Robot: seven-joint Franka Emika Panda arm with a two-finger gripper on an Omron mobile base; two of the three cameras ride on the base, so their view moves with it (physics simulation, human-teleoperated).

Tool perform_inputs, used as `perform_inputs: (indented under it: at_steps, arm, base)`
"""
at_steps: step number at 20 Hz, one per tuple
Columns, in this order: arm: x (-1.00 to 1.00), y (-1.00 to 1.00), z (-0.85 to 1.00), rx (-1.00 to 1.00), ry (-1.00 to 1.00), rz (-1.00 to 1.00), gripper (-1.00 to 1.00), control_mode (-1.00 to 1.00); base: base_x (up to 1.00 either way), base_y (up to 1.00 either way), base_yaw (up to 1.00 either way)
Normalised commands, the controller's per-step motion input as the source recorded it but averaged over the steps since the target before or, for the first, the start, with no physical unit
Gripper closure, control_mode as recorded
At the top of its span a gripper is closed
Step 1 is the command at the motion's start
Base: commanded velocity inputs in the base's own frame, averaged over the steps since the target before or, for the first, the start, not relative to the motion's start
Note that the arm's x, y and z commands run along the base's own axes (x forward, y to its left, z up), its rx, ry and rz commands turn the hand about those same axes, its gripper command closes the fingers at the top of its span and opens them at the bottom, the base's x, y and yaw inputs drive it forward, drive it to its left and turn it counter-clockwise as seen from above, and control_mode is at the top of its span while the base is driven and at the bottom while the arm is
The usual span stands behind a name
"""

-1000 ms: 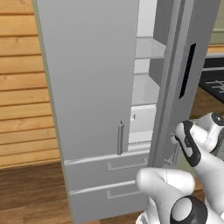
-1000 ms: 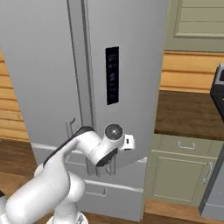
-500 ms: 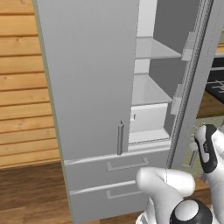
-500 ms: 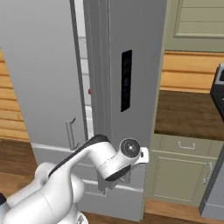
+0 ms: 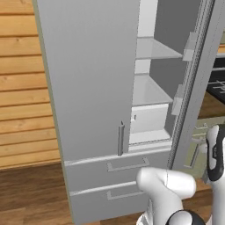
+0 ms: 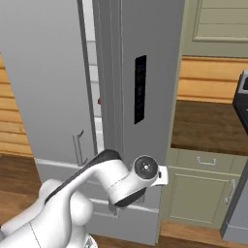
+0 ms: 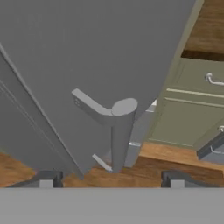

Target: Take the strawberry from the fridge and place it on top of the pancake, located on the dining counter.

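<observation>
The fridge [image 5: 88,88] is a tall light grey cabinet; its left door is shut and its right door [image 6: 145,72] stands swung partly open. Grey shelves [image 5: 154,48] and a white drawer [image 5: 149,118] show inside. Through the door gap a tiny red thing [image 6: 99,100], apparently the strawberry, peeks out. My gripper [image 7: 111,180] is open, its fingertips [image 7: 46,179] wide apart, just short of the right door's vertical bar handle [image 7: 120,131] and touching nothing. My wrist [image 6: 145,169] sits low in front of that door. The pancake and the dining counter are out of view.
Pale green lower cabinets [image 6: 203,193] under a wooden counter [image 6: 208,126] stand right of the fridge, close to the open door. A dark stove edge [image 6: 242,97] is at far right. Fridge drawers [image 5: 127,167] lie below the doors. A plank wall [image 5: 22,88] is left.
The right fridge door has swung further open, showing more of the shelves. My hand has moved right and down along with the door.
</observation>
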Motion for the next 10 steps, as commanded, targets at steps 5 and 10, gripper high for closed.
perform_inputs:
  at_steps: [5,10]
  arm:
    - [-0.7,0.42,0.35,-0.13,0.02,-0.07,-1.0,-1.0]
    - [-0.15,1.0,0.76,-0.44,0.06,-0.06,-1.0,-1.0]
  base:
    - [0.0,0.0,0.0]
    - [0.0,0.0,0.0]
